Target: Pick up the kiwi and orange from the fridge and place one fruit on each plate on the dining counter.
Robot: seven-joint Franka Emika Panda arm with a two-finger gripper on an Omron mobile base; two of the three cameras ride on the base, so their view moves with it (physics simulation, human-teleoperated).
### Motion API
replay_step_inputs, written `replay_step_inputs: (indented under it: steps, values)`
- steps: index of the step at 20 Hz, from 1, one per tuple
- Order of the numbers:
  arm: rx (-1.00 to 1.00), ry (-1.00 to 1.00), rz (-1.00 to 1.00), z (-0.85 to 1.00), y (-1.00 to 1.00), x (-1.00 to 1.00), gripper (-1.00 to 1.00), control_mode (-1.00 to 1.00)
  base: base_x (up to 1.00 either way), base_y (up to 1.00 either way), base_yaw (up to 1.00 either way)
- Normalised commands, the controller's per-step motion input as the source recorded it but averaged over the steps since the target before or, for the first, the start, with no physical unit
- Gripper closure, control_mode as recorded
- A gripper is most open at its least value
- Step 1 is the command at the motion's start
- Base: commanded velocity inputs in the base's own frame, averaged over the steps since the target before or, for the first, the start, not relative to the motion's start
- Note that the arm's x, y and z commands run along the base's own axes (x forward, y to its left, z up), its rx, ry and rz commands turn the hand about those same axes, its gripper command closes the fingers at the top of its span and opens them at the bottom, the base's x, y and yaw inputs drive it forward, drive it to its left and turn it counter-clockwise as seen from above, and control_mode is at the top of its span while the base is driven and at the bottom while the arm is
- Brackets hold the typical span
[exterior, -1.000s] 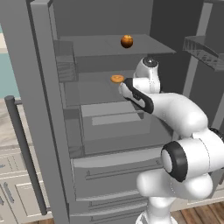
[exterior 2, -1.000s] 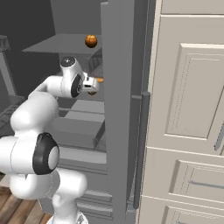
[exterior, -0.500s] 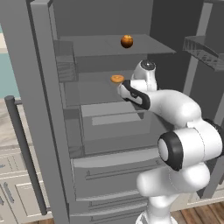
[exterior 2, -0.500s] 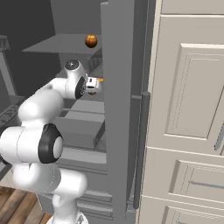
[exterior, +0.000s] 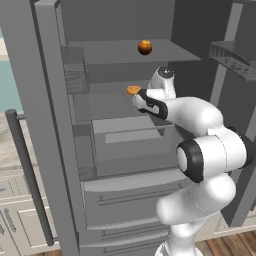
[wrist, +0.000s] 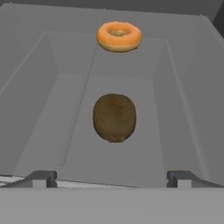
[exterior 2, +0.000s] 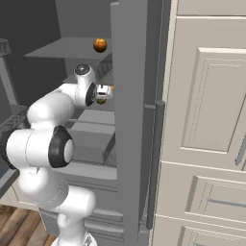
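Reaching deeper into fridge (exterior: 60, 150), spread jaws face kiwi (wrist: 114, 117), doughnut (wrist: 119, 36) beyond.

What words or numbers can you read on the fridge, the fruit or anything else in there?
None: nothing here carries readable writing.
The fridge, the kiwi, the orange and the ring-shaped pastry all have plain surfaces, with no labels, brands, numbers or signs.

no readable text, no labels, no brands, no numbers anywhere
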Motion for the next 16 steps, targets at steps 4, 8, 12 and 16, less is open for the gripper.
replay_step_inputs:
  steps: [4, 8, 12, 16]
  values:
    - [0.00, 0.00, 0.00, -0.09, 0.00, 0.21, -1.00, -1.00, 0.00, 0.00, 0.00]
    - [0.00, 0.00, 0.00, -0.19, 0.00, 0.15, -1.00, -1.00, 0.00, 0.00, 0.00]
    - [0.00, 0.00, 0.00, -0.23, 0.00, 0.18, -1.00, -1.00, 0.00, 0.00, 0.00]
    - [0.00, 0.00, 0.00, -0.21, 0.00, 0.22, -1.00, -1.00, 0.00, 0.00, 0.00]
